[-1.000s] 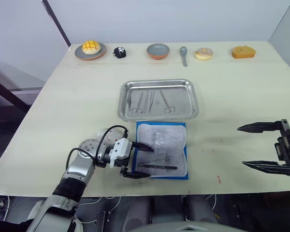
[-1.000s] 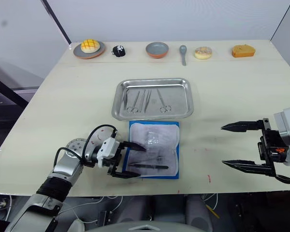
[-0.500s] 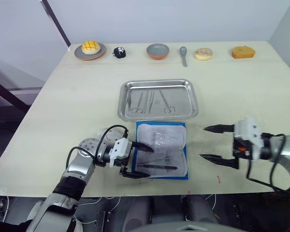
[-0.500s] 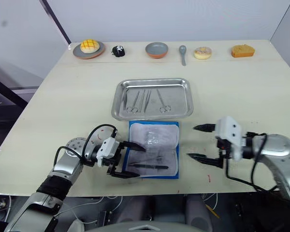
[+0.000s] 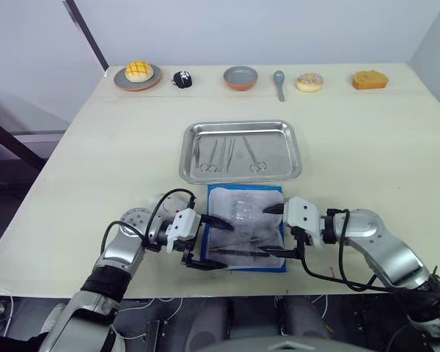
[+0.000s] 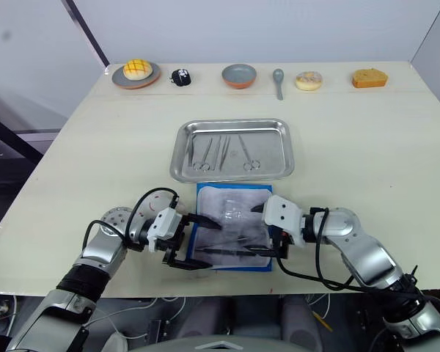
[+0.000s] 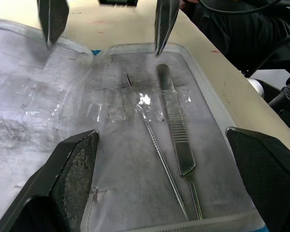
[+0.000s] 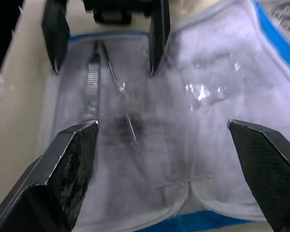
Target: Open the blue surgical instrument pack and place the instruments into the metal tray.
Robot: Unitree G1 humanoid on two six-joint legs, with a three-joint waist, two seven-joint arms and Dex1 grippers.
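We worked in what looked like a robot test lab: a plain cream table against bare white walls, with toy food props lined along its far edge and loose cables under its near edge.

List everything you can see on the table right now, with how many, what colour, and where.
Metal tray: one, silver, table centre.
Instruments in the tray: several, silvery.
Blue surgical instrument pack: one, open, pale lining up, in front of the tray.
Instruments on the pack: two, a flat handle and a thin probe.
Plate with yellow bun: one, far edge, left.
Small black object: one, beside it.
Bowl: one, grey.
Spoon: one, grey.
Doughnut: one.
Orange cake: one, far right.
Left gripper: open, over the pack.
Right gripper: open, over the pack.
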